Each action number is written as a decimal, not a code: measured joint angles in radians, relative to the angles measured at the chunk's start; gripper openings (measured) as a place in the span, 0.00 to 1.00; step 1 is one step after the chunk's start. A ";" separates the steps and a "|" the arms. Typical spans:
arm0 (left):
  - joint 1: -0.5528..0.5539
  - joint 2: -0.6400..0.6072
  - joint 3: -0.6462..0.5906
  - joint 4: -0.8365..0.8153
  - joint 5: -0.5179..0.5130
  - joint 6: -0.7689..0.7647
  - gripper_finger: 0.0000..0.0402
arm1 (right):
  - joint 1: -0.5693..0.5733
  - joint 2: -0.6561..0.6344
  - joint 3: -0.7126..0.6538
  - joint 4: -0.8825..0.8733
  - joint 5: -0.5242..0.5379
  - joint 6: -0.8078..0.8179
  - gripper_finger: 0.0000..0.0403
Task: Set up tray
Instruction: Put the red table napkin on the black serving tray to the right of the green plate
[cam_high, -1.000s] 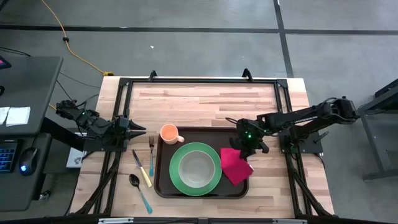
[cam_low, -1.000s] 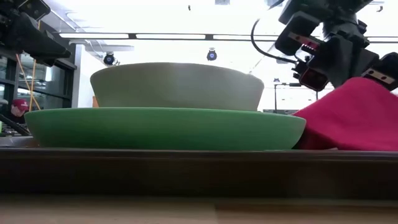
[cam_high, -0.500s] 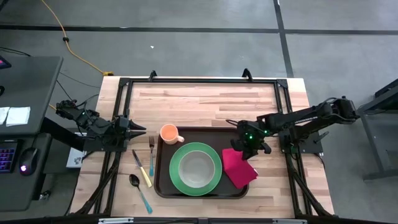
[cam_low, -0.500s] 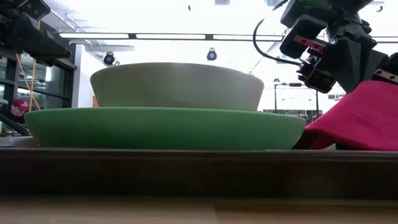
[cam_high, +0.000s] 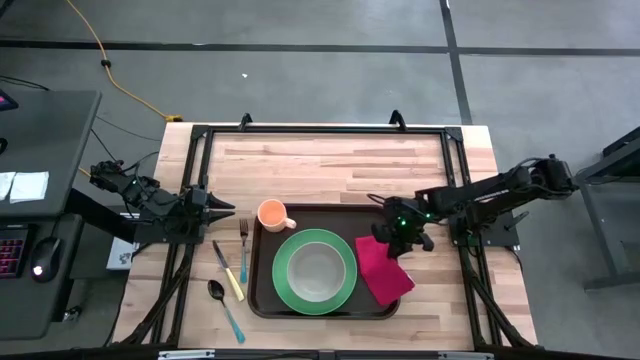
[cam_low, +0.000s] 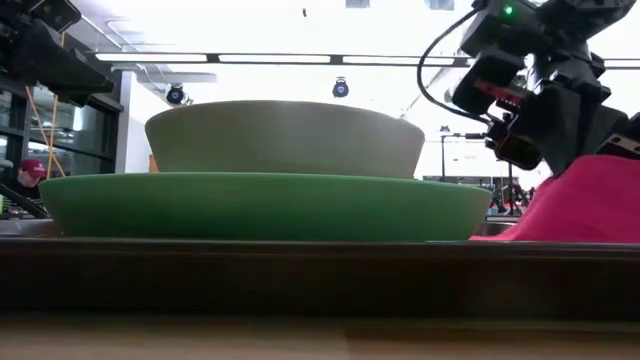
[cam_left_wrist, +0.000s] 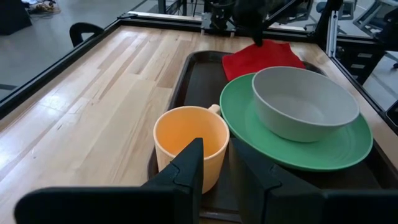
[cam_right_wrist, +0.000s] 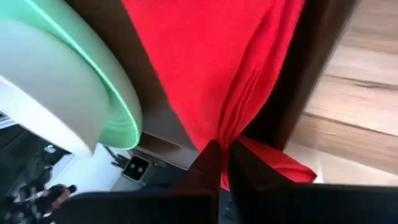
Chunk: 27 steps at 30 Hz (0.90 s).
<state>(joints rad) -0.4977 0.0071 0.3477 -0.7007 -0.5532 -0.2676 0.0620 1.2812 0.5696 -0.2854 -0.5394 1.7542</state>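
The wooden table (cam_high: 330, 165) carries the dark brown tray (cam_high: 262, 300) at its near middle. On the tray sit a green plate (cam_high: 285, 290) with a grey bowl (cam_high: 315, 269), an orange cup (cam_high: 270, 214) and a red napkin (cam_high: 385, 275) draped over the tray's right rim. The right gripper (cam_high: 386, 240) pinches the napkin's edge, fingers closed on it. The left gripper (cam_high: 228, 208) waits left of the cup, fingers slightly parted, holding nothing.
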 joint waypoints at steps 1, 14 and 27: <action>0.000 0.000 0.000 0.002 0.000 0.000 0.27 | 0.000 0.000 -0.007 0.011 0.000 0.004 0.00; 0.000 0.000 0.000 0.003 -0.001 -0.001 0.27 | -0.008 0.000 -0.042 0.038 0.063 0.034 0.00; 0.000 0.000 0.000 0.004 -0.001 -0.007 0.27 | -0.002 0.000 -0.042 0.038 0.150 0.119 0.00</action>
<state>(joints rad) -0.4976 0.0071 0.3477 -0.6971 -0.5537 -0.2749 0.0604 1.2812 0.5274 -0.2470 -0.3896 1.8731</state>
